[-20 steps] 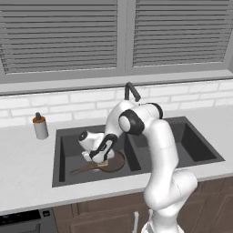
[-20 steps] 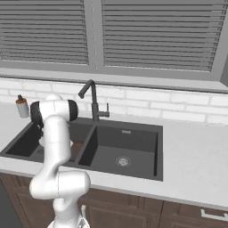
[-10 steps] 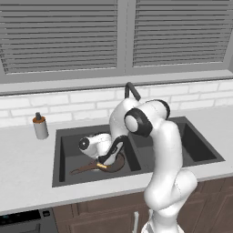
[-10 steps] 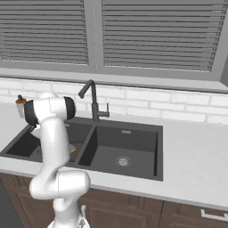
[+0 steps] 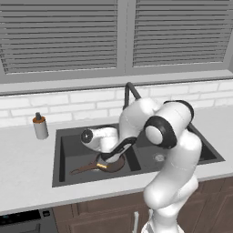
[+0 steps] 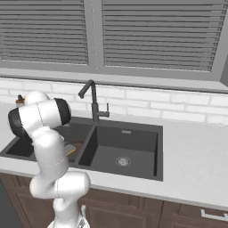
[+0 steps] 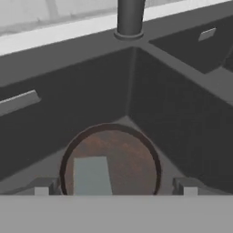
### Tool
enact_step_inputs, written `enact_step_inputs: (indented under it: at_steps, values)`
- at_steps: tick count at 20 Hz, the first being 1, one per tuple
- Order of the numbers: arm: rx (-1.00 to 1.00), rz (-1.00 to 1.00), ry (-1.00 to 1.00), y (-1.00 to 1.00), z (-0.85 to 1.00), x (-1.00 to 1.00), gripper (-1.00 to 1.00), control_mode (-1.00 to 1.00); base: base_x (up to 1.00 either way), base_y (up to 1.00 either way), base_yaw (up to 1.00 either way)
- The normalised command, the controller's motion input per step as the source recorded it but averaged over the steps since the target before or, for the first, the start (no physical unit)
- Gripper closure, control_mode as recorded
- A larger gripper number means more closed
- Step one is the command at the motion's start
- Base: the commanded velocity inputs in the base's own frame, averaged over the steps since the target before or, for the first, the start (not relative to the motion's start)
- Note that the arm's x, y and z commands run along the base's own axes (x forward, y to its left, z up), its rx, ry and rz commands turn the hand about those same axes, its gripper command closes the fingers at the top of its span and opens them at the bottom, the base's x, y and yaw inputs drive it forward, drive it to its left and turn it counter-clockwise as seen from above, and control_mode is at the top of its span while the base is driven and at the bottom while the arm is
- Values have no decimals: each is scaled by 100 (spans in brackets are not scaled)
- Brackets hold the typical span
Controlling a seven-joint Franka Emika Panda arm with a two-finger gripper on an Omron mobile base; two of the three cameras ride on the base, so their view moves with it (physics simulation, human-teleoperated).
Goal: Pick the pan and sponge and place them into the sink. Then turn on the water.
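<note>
The dark brown pan [image 5: 113, 164] lies flat in the left basin of the dark grey sink [image 5: 61, 179], its thin handle pointing left. The sponge [image 7: 92, 175] rests inside the pan [image 7: 119, 152], grey-green face up; its yellow side [image 5: 102, 166] shows from the left base view. My gripper [image 7: 113, 187] hangs just above the pan and is open. Its fingertips [image 7: 42, 186] stand wide on either side with nothing between them. From the right base view my arm covers most of the pan [image 6: 76, 148] and sponge [image 6: 70, 152]. No water runs from the faucet [image 5: 129, 89].
The gooseneck faucet [image 6: 92, 100] stands behind the divider between the basins, its base [image 7: 130, 19] straight ahead of the hand. The right basin [image 6: 127, 149] has a round metal drain. A soap bottle [image 5: 40, 126] stands on the counter left of the sink.
The jaws have spread wide and let go of the sponge, which now lies in the pan. The hand has shifted slightly right over the left basin.
</note>
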Motion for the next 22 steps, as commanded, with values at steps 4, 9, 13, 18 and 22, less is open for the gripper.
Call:
enact_step_inputs:
  at_steps: [4,9,13,18,22]
  values:
    - [0,-4,0,11,89,-60,-100,-100,0,0,0]
    - [0,-7,-6,22,86,-62,-100,-100,0,0,0]
    - [2,-6,-23,7,73,-64,-100,-100,0,0,0]
    - [18,0,-34,-19,60,-87,-100,-100,0,0,0]
    - [33,0,-20,-35,71,-80,-100,-100,0,0,0]
